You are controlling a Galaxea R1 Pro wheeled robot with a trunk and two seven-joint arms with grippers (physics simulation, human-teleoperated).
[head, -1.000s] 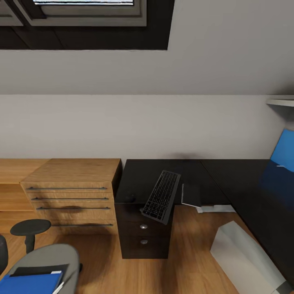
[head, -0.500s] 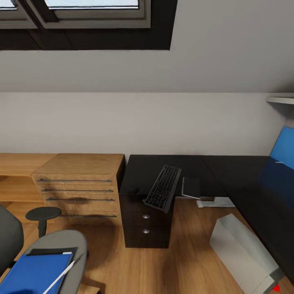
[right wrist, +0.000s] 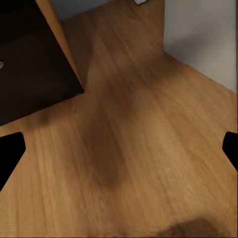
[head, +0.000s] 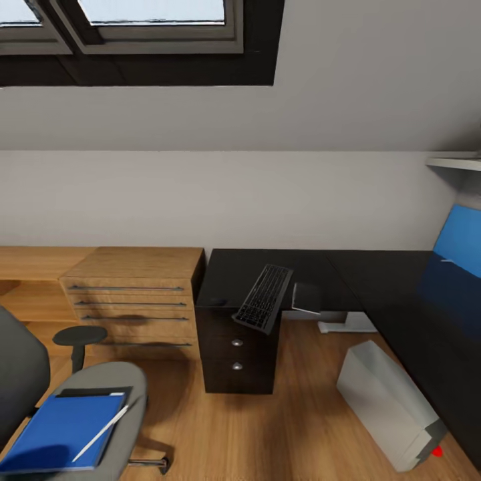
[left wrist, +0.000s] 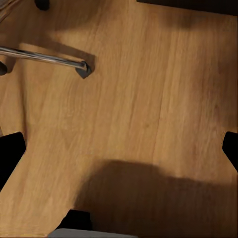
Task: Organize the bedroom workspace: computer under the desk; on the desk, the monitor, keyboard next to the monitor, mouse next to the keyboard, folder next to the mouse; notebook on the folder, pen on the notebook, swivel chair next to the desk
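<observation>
The grey swivel chair (head: pixel 123 391) stands at the lower left of the head view. On its seat lies the blue folder (head: pixel 63 427), with the white pen (head: pixel 100 433) across it. The black desk (head: pixel 314 270) runs along the wall and down the right side. The keyboard (head: pixel 264 298) lies slanted over its front edge, the mouse (head: pixel 219 301) left of it, the dark notebook (head: pixel 306 297) right of it. The grey computer (head: pixel 387 401) leans on the floor beneath the desk's right wing. The monitor is out of view. My left gripper (left wrist: pixel 119 153) and right gripper (right wrist: pixel 119 153) hang open over the floor.
A wooden dresser (head: pixel 133 294) adjoins the desk's black drawer unit (head: pixel 237 354). A blue wall panel (head: pixel 461 240) and a shelf (head: pixel 457 162) are at the right. A chrome chair leg (left wrist: pixel 44 57) lies near my left gripper; the drawer unit (right wrist: pixel 29 64) and computer (right wrist: pixel 203 39) flank my right.
The whole head view has shifted as the camera moved; more of the chair, folder and pen shows now. No object has moved by itself.
</observation>
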